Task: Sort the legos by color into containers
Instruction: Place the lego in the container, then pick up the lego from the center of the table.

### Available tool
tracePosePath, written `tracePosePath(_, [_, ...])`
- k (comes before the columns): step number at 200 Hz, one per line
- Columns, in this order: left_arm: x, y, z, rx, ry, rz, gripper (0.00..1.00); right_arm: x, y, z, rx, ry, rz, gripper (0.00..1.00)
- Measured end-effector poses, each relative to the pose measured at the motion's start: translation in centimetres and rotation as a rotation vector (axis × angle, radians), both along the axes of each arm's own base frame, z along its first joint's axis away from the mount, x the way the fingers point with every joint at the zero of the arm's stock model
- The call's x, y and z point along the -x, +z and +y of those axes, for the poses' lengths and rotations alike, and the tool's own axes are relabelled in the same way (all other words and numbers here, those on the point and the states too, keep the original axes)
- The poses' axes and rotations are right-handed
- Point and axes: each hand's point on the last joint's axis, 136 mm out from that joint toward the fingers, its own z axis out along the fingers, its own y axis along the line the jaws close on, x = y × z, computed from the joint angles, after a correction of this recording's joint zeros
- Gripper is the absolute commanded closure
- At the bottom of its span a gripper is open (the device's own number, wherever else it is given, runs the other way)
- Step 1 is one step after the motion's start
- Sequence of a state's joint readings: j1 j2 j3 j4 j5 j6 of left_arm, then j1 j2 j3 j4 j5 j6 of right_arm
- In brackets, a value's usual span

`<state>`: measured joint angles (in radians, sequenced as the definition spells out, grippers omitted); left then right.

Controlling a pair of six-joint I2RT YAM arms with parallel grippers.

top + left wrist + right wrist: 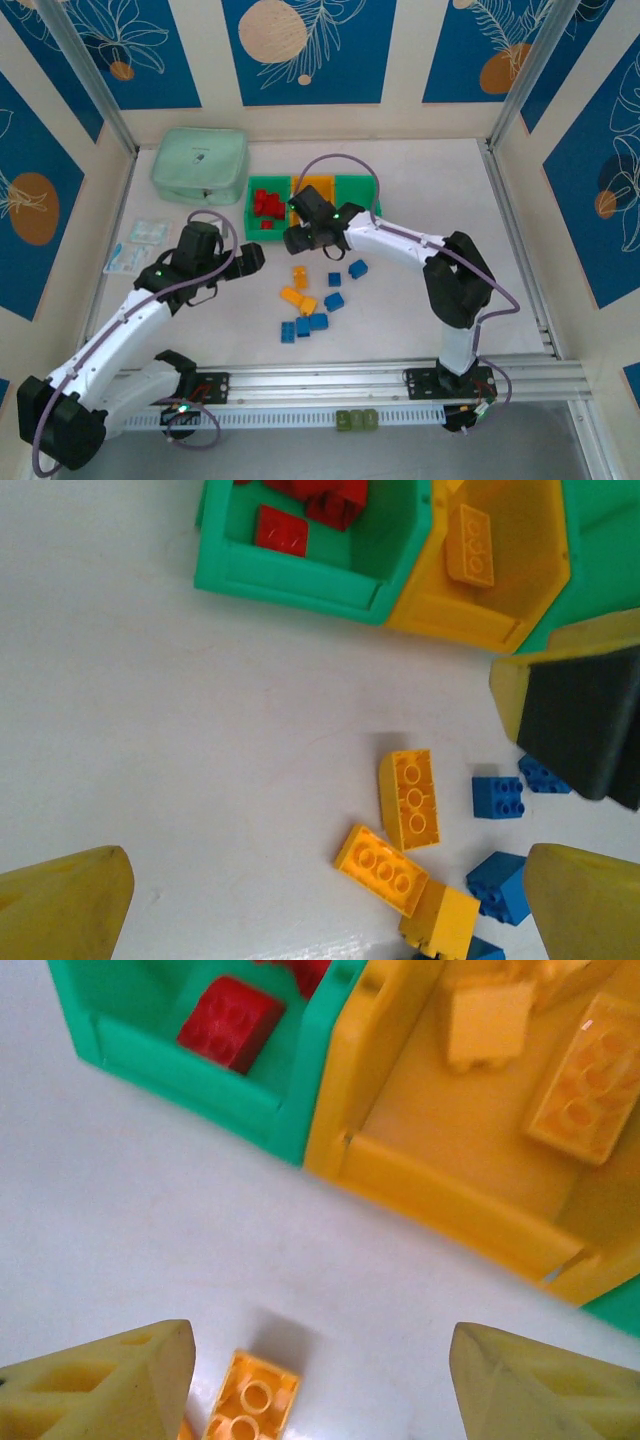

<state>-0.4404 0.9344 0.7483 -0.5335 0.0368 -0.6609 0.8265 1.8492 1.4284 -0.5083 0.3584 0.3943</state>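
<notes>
Grippers both open, nothing held.
Right gripper [320,1385] has its fingers spread wide and empty above the table [120,1220], just in front of the orange bin [440,1195]; its arm bends at the elbow and reaches left across the workspace. Left gripper [320,910] gapes fully, pointing down near the loose yellow bricks [410,798] and blue bricks [498,798]. Red bricks [230,1022] lie in the left green bin [190,1080]; more yellow ones lie in the orange bin.

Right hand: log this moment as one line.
right hand open, empty | left hand open | yellow bin holds yellow bricks | blue bricks loose
</notes>
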Motion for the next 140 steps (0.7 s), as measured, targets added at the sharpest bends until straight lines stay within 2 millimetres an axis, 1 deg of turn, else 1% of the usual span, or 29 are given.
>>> tracePosePath(21, [0.5,-0.4,0.2,0.006,0.008,0.007,0.01,1.7,-1.3,0.3,0.012,0.0,0.042,0.29])
tracePosePath(51, [1.2,-1.1,0.5,0.004,0.014,0.023,0.01,3.6,-3.0,0.3,0.014,-0.032,0.103,0.26])
tracePosePath(94, [1.9,-1.6,0.9,0.006,0.023,0.035,0.01,4.3,-4.7,0.7,0.015,-0.068,0.148,0.26])
tracePosePath(121, [2.1,-2.1,1.0,0.009,0.031,0.048,0.01,4.5,-6.9,0.6,0.042,-0.092,0.187,0.27])
tracePosePath(140, [2.2,-2.4,1.1,0.01,0.036,0.056,0.01,5.0,-8.1,0.7,0.061,-0.093,0.208,0.31])
